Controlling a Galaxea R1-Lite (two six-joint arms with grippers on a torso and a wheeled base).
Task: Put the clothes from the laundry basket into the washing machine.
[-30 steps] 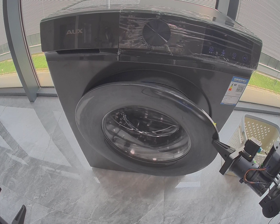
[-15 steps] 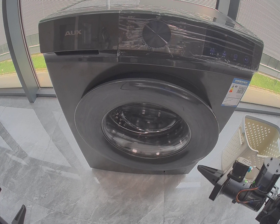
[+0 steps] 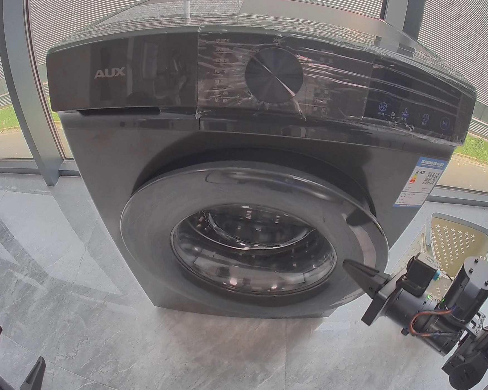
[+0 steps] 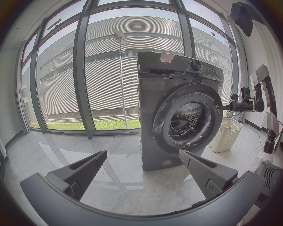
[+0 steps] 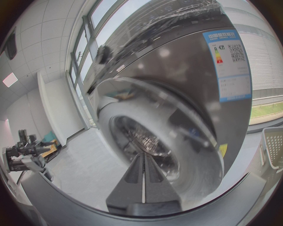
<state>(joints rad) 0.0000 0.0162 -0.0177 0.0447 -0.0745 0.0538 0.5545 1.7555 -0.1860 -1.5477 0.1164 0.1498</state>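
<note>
The right end effector [image 3: 352, 265] has come back to the right rim of the door [image 3: 158, 219], after hanging clear of it half a second ago. The head camera has also shifted, so the whole scene sits differently in the frame. A second ago the door stood visibly ajar, and I cannot tell whether it is fully latched now.

The dark grey washing machine [image 3: 146, 157] stands on the pale marble floor [image 3: 187, 345], directly ahead of both end effectors. Its round door faces them, and the glass window [image 3: 253, 249] lies just to the left of the right end effector's tip. Through the glass I cannot tell whether clothes lie in the drum.

The cream laundry basket [image 3: 465, 221] stands on the floor beside the machine's right side, just behind the right end effector's wrist. Its perforated inner wall is on show.

The right arm reaches in from the lower right with its forearm roughly level, pointing leftward at the door rim. Its fingers are pressed together with only a thin seam between them, and they hold nothing.

The left end effector [image 3: 12, 353] sits low and well back from the machine, pointed toward it. Its two fingers are spread wide and hold nothing.

Above the right end effector a blue-edged label [image 3: 422, 181] is stuck to the machine's front. Higher up, a round dial [image 3: 274, 75] sits on the film-wrapped panel.
</note>
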